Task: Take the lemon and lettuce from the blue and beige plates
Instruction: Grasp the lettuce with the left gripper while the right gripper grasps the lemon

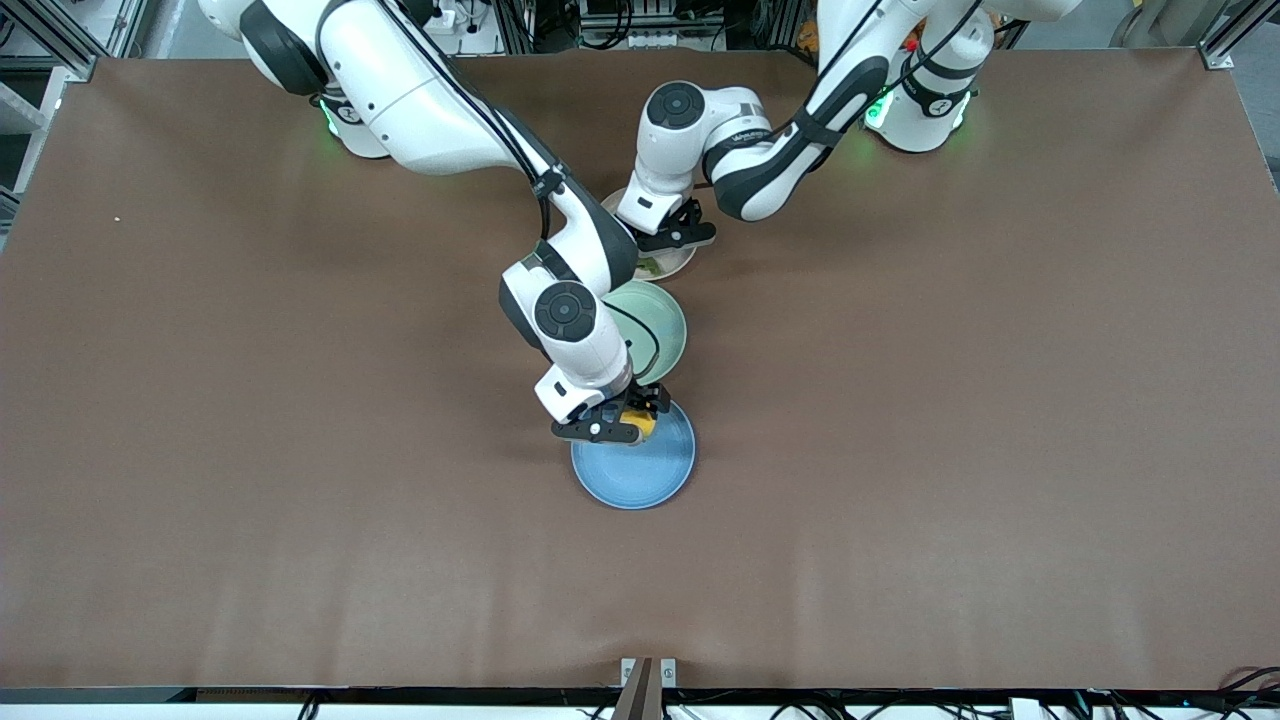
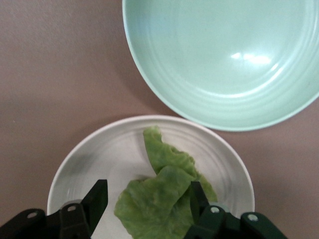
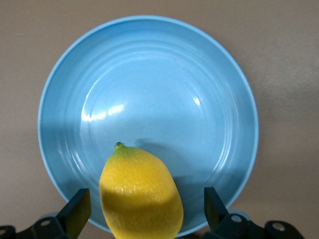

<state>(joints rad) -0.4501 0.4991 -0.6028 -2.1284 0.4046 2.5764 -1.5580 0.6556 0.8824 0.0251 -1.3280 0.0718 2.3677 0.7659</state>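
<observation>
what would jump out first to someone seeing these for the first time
Probably the bright yellow lemon on the blue plate, between the open fingers of the right gripper. Next, three plates lined up mid-table: the blue one nearest the front camera, a pale green plate in the middle, then the beige plate with lettuce under the open left gripper.

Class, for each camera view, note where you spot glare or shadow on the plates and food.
Left wrist view: bright glare on the green bowl; right wrist view: highlights on the blue plate, the lemon shaded below; front view: soft arm shadows on the table.
</observation>
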